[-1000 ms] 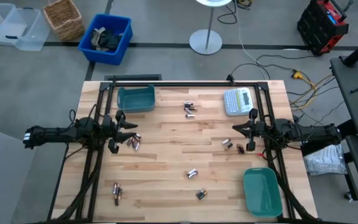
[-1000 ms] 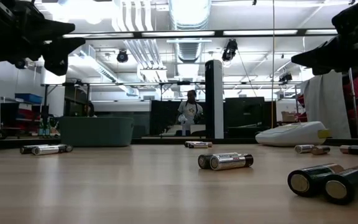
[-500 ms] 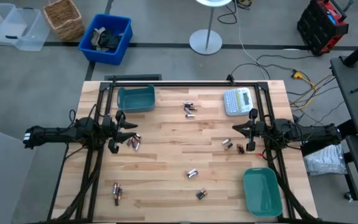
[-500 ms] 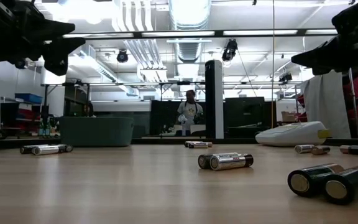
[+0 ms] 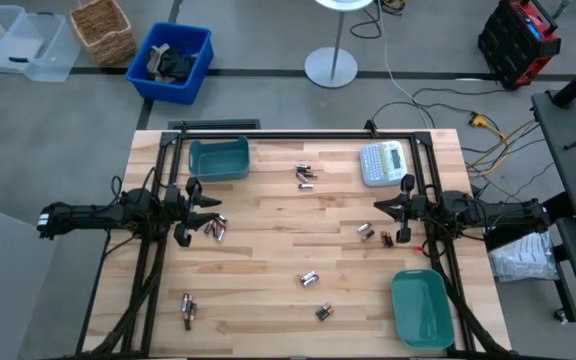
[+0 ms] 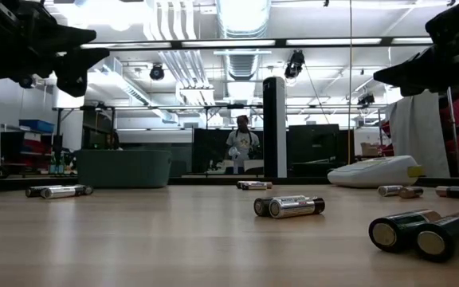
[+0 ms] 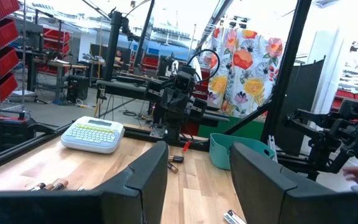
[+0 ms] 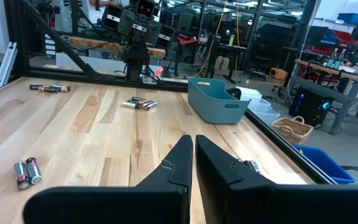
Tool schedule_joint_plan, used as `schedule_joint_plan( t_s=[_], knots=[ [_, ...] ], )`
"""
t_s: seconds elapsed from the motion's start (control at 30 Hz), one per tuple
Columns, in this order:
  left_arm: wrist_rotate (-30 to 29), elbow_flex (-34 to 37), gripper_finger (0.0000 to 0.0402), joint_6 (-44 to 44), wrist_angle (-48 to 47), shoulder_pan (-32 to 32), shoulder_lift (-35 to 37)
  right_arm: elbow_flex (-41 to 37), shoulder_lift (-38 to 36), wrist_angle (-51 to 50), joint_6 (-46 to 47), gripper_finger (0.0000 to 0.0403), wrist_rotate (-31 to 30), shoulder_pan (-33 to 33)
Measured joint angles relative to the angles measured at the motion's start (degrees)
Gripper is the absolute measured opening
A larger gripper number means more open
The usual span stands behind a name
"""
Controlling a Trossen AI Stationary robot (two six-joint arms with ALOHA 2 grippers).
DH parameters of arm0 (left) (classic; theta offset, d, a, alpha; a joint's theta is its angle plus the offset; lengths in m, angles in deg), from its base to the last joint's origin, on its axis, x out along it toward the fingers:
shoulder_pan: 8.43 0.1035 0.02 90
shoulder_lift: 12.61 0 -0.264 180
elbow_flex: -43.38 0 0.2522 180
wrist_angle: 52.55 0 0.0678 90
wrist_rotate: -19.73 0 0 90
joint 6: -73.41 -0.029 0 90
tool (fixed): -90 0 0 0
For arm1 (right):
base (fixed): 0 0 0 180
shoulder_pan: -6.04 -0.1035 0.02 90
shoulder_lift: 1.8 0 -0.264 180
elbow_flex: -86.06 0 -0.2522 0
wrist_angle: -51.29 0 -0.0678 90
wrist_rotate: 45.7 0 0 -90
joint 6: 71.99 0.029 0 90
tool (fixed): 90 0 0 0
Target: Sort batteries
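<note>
Batteries (image 6: 288, 206) lie scattered across the wooden counter (image 6: 174, 239); a teal bin (image 6: 123, 168) and label maker (image 6: 374, 171) sit farther back.

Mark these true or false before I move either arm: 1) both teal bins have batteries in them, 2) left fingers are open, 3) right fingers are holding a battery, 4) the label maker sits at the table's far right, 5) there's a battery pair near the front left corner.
1) False. The teal bin at the back left and the teal bin at the front right look empty in the high view.
2) True. The left gripper stands open, holding nothing.
3) False. The right gripper is shut on nothing.
4) True. The label maker lies there.
5) True. A battery pair lies there.
</note>
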Motion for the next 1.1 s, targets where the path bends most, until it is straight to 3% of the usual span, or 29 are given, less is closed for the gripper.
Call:
schedule_joint_plan(
  t_s=[0.33, 0.5, 0.67, 0.9, 1.1],
  knots=[
    [-0.7, 0.0, 0.0153, -2.0, 0.4, 0.0, 0.0, 0.0, 0.0, 0.0, 0.0, 0.0013, 0.0, 0.0],
    [-0.7, 0.0, 0.0153, -1.7, 4.9, 0.0, 0.0, 0.0, 0.0, 0.0, 0.2, 0.0013, 0.0, 0.0],
    [-0.9, 0.0, 0.0153, 1.7, 12.2, 0.0, 0.0, 0.0, 0.0, 4.3, 10.8, 0.0013, -0.1, 0.1],
    [-0.9, 0.0, 0.0153, 9.7, 15.1, 0.0, 0.0, 0.0, 0.0, 8.2, 13.9, 0.0013, -0.1, 0.1],
    [-1.1, 0.0, 0.0153, 9.5, 15.1, 0.0, 0.0, 0.0, 0.0, 12.7, 13.6, 0.0013, -0.2, 0.2]
  ],
)
